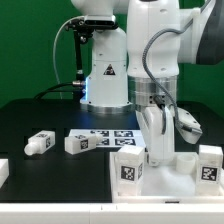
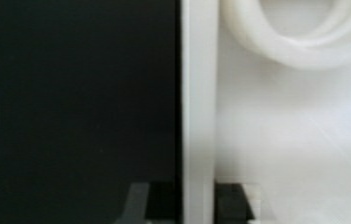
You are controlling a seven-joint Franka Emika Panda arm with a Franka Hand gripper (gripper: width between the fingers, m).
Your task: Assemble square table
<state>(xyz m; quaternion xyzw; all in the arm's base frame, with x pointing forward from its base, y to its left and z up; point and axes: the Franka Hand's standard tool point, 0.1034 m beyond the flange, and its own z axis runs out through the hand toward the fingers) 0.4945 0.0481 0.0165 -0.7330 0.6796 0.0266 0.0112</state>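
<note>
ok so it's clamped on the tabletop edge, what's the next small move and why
Probably a slight lift or slow slide of the tabletop, to test the grip before carrying it anywhere. The gripper is shut on only the slab's thin edge, a narrow hold that could slip. Two legs lie loose on the exterior view's left, not yet fitted.

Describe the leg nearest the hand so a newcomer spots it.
Follow the white robot arm down to its hand on the flat white square slab. To the exterior view's left is a chunky white plastic leg, upright, unlike the lying legs farther left.
</note>
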